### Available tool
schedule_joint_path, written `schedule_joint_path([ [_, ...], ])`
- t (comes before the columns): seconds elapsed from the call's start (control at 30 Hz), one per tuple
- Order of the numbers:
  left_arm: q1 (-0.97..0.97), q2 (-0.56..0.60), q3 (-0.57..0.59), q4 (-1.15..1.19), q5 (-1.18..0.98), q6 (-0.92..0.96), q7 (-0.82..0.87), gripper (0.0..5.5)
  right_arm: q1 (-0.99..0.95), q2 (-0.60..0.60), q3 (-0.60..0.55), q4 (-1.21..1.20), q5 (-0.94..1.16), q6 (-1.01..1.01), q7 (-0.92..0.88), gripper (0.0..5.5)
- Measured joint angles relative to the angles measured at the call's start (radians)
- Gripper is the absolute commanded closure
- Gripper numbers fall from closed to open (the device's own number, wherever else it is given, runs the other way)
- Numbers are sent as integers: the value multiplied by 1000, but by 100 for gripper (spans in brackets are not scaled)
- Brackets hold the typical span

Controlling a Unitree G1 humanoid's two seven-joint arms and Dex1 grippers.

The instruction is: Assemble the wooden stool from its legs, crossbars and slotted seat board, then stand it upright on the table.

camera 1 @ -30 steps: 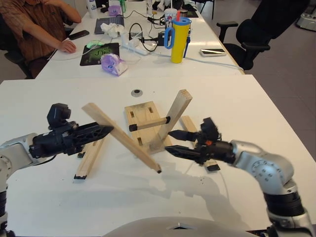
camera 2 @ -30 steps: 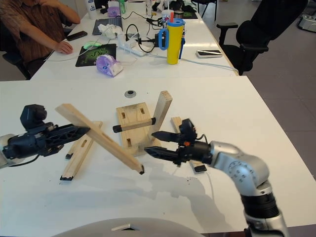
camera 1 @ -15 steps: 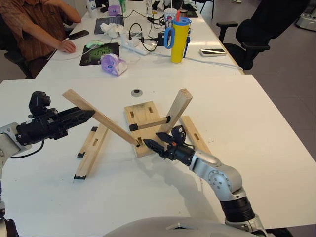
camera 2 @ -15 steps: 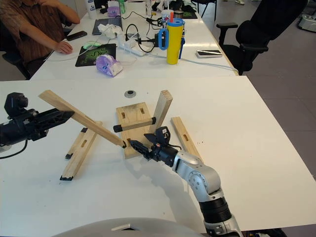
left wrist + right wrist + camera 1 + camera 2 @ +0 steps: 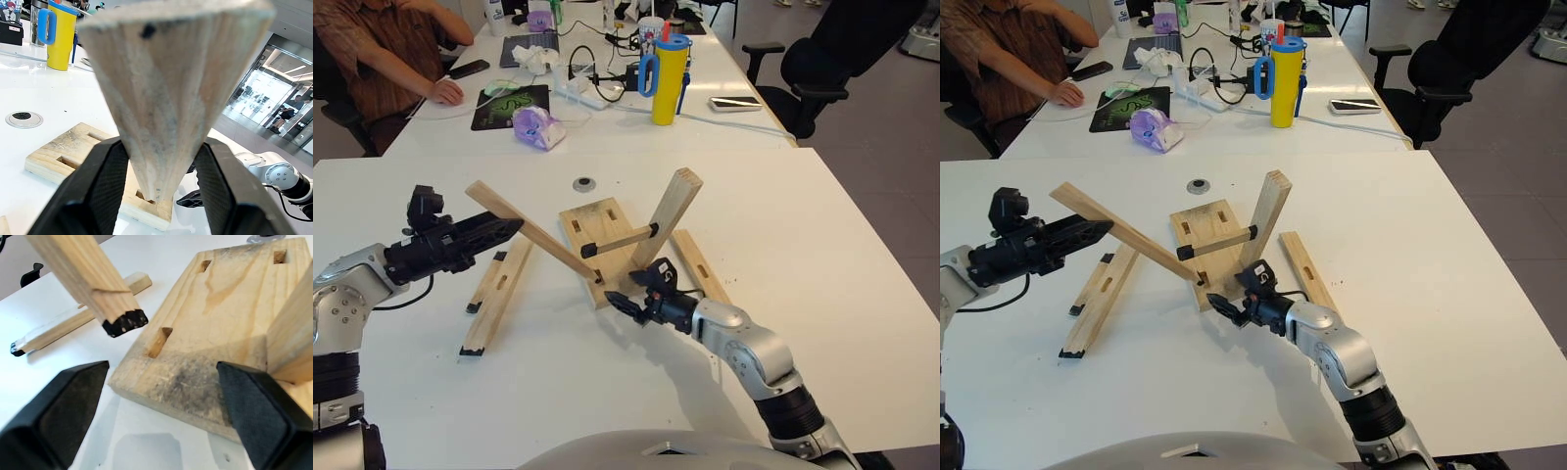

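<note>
Left gripper (image 5: 509,227): over the left half of the tabletop, clamped on the upper part of the slanted leg (image 5: 543,240).
Loose slotted leg (image 5: 499,292): flat on the table (image 5: 822,245) under that arm, toward the left edge, black cap at its near end.
Slanted leg: pale wood, square in section, black-capped foot; the foot hangs just above the seat board's near-left slot (not yet in it, by the right wrist view).
Seat board (image 5: 590,223): flat near the middle of the tabletop, pale pine with rectangular slots at its corners and a greyish smudge near one edge.
Crossbar (image 5: 619,241): dark-tipped, running off the side of the standing leg above the board.
Standing leg (image 5: 668,213): seated in the board, leaning toward the far right corner.
Right gripper (image 5: 625,297): low at the board's near edge, fingers spread wide, gripping nothing.
Second loose leg (image 5: 700,264): flat, just right of the board.
Risk: entering at this slant, the foot would likely catch the slot's edge and jam.
Risk: the board is unclamped, so a push could slide it or lever it up, tipping the standing leg and crossbar.
</note>
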Motion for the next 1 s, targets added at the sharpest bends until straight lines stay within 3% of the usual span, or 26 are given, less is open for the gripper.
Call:
schedule_joint_path([
  [0.57,-53,-5,-109,17,161,-94,-72,347,1,7,12,-14,-20,33,9,141],
  [1.0,-105,66,-210,-196,301,-142,-59,347,-3,2,29,-31,-30,69,2,141],
])
